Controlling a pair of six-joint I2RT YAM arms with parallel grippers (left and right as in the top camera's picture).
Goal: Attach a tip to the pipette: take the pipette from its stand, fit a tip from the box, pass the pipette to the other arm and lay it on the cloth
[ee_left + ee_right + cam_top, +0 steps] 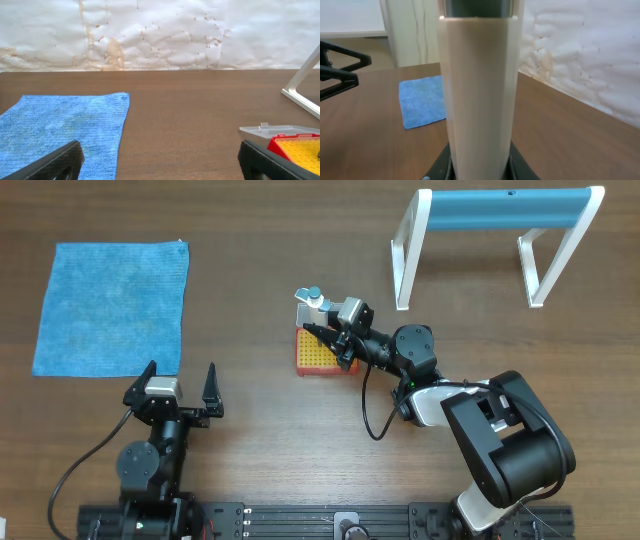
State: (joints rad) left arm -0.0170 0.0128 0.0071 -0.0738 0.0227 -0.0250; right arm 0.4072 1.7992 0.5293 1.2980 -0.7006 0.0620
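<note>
My right gripper (336,343) is shut on the white pipette (318,308), whose blue-capped top points up. It holds the pipette over the red and yellow tip box (318,354) in the middle of the table. In the right wrist view the pipette's pale body (480,95) stands upright and close. The blue cloth (112,308) lies flat at the far left. My left gripper (181,387) rests open near the front, just in front of the cloth, with nothing between its fingers (52,162). The tip box (299,149) lies off to its right.
The white stand with a blue bar (500,220) sits at the back right; one of its legs (304,82) enters the left wrist view. A clear lid (272,130) lies behind the tip box. Bare brown table separates the cloth and the box.
</note>
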